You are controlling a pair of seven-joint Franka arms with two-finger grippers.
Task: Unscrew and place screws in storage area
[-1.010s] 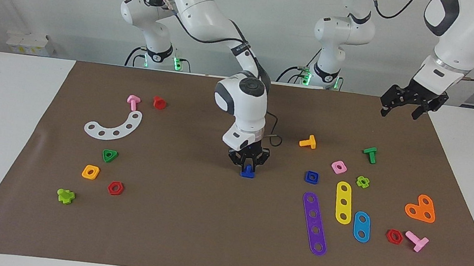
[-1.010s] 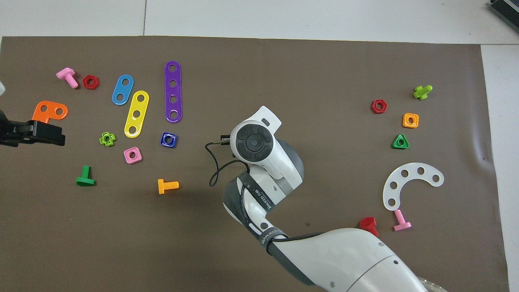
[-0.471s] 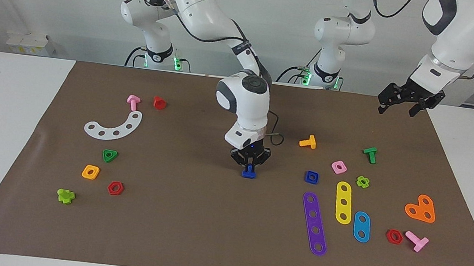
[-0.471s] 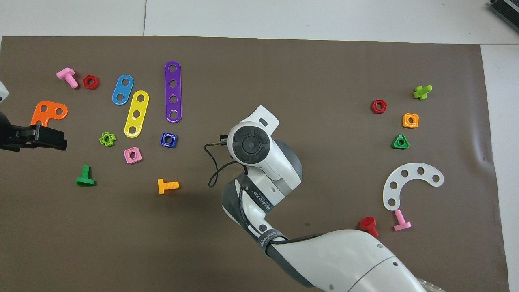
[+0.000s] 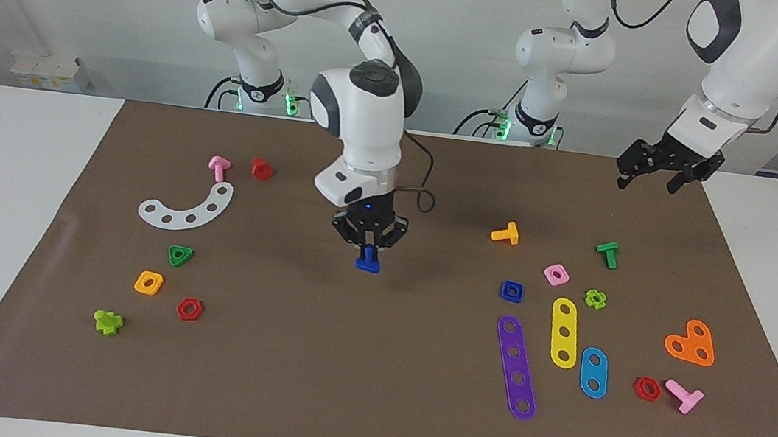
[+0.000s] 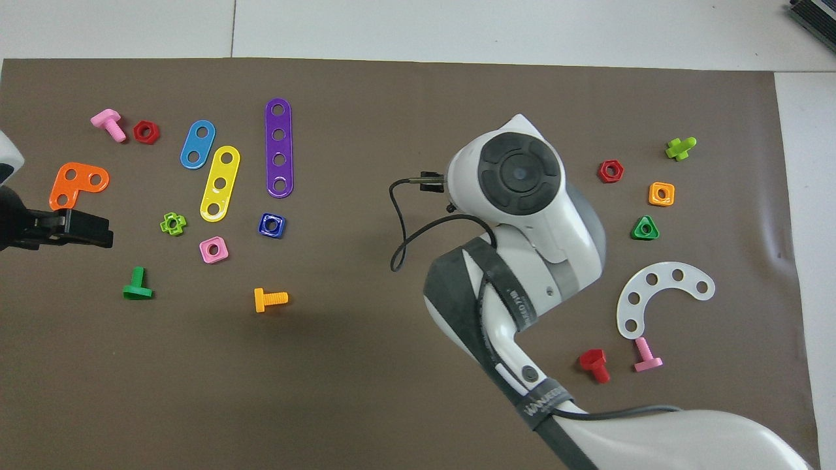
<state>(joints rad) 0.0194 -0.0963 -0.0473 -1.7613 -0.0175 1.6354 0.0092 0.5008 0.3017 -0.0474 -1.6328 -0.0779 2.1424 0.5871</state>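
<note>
Pinching the blue bolt (image 5: 368, 260) by its stem, my right gripper (image 5: 368, 245) hangs over bare brown mat (image 5: 365, 409) near the middle of the table, its fingertips pressed onto the stem and the flat triangular head pointing down, clear of the paper. In the overhead view my own wrist hides both the gripper and the bolt. Reading the facing view as a clock with the bolt at its centre, the storage area lies around nine o'clock, toward my right arm's end of the table: the white curved strip (image 5: 186, 208) — holed along its arc — with the green triangle nut (image 5: 180, 255), the orange square nut (image 5: 149, 282) and the red hexagon nut (image 5: 189, 309) below it, at about eight o'clock. A pink bolt (image 5: 218, 167) and a red bolt (image 5: 261, 169) sit at ten o'clock, just by the strip's upper end. At three o'clock rests the blue square nut (image 5: 511, 291), beside the purple strip (image 5: 516, 367). My left gripper (image 5: 652, 169) waits up at two o'clock, raised over the mat's corner, its jaws spread wide and holding nothing.
</note>
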